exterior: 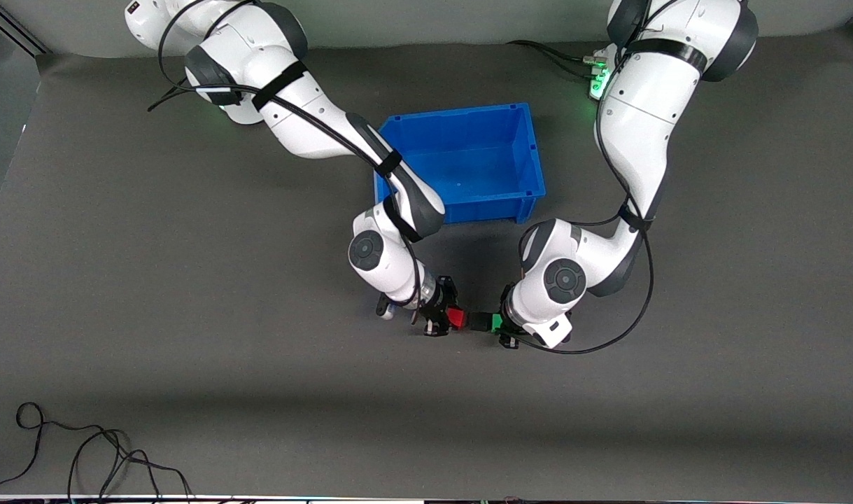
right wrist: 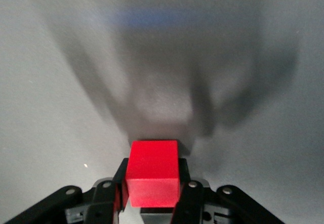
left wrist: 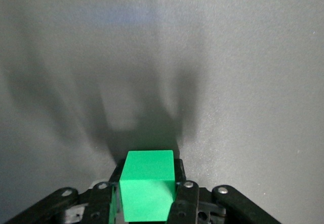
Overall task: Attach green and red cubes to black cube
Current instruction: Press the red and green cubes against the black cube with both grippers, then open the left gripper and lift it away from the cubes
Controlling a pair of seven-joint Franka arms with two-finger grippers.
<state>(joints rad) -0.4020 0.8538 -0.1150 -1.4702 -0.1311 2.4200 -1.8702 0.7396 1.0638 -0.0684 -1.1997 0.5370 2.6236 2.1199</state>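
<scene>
In the front view my right gripper (exterior: 446,319) is shut on the red cube (exterior: 456,317), and my left gripper (exterior: 502,326) is shut on the green cube (exterior: 497,323). The black cube (exterior: 479,321) lies between the two coloured cubes, against the green one and close to the red one. I cannot tell whether it touches the red. All three are in a row, nearer to the front camera than the blue bin. The left wrist view shows the green cube (left wrist: 148,191) clamped between the fingers. The right wrist view shows the red cube (right wrist: 153,179) clamped likewise. The black cube does not clearly show in either wrist view.
An empty blue bin (exterior: 532,157) stands at the middle of the table, farther from the front camera than the cubes. Both forearms hang low beside it. Loose black cables (exterior: 104,448) lie at the front edge toward the right arm's end.
</scene>
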